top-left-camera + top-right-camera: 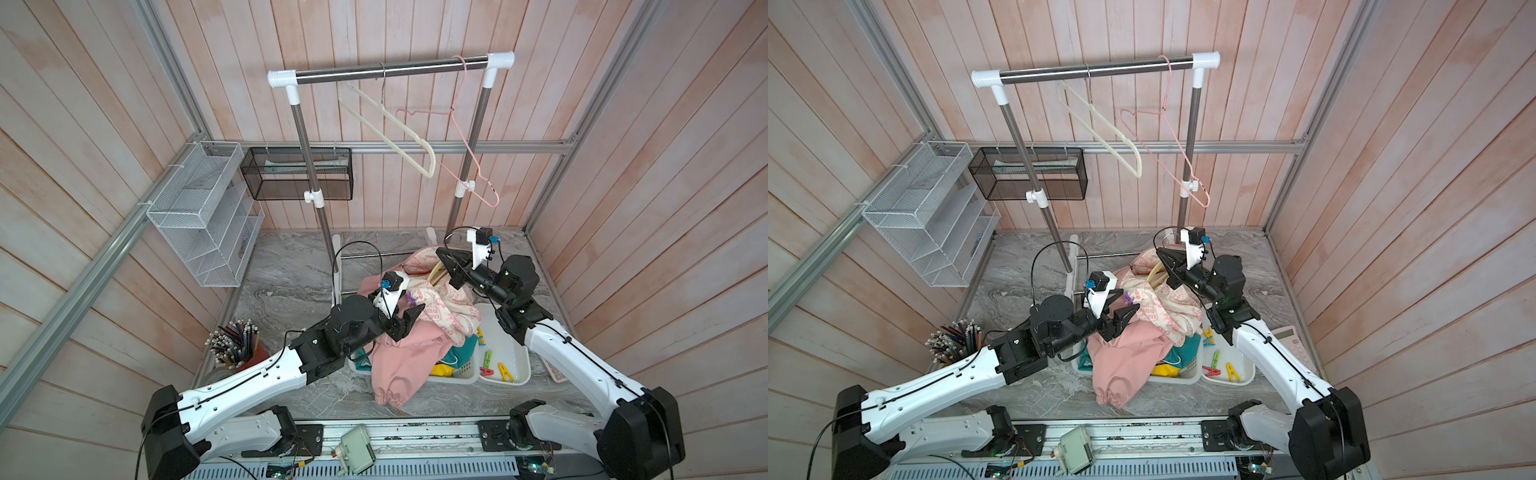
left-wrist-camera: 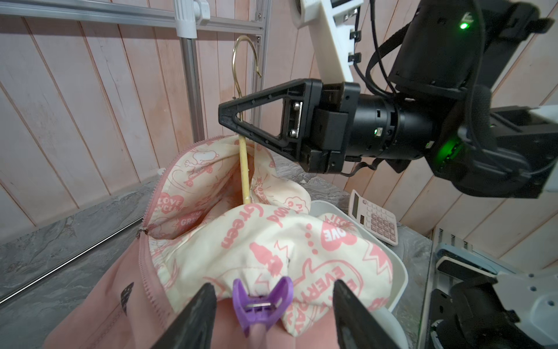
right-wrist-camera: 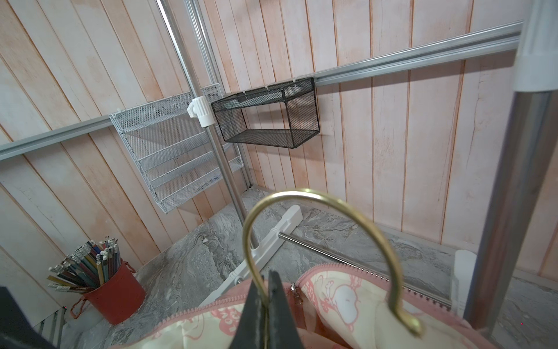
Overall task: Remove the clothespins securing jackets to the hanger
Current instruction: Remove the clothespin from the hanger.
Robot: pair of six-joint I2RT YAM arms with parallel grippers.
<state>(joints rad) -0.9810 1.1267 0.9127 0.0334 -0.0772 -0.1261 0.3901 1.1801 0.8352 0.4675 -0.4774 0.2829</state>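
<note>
Closest to the left wrist lens, the left pincer (image 2: 273, 284) stands wide, its black fingers (image 2: 196, 317) either side of a purple clothespin (image 2: 261, 305) and clear of it. The pin bites the cream printed lining of the pink jacket (image 2: 99, 302). Beyond, toward 12 o'clock, the right pincer (image 2: 225, 116) meets the neck of the jacket's hanger (image 2: 244, 169).

In the right wrist view that pincer is clamped on the hanger's brass hook (image 3: 302, 191).

In both top views a white tray (image 1: 513, 359) at 4 o'clock from the pile holds loose clothespins (image 1: 487, 357). A basket (image 1: 461, 376) holds the teal jacket (image 1: 457, 353) and yellow jacket (image 1: 440, 369), and two bare hangers (image 1: 432, 162) hang from the rail (image 1: 415, 67) at 12 o'clock.

The job looks well advanced: the purple pin is yet to come off, and whether others hide in the folds I cannot tell.
</note>
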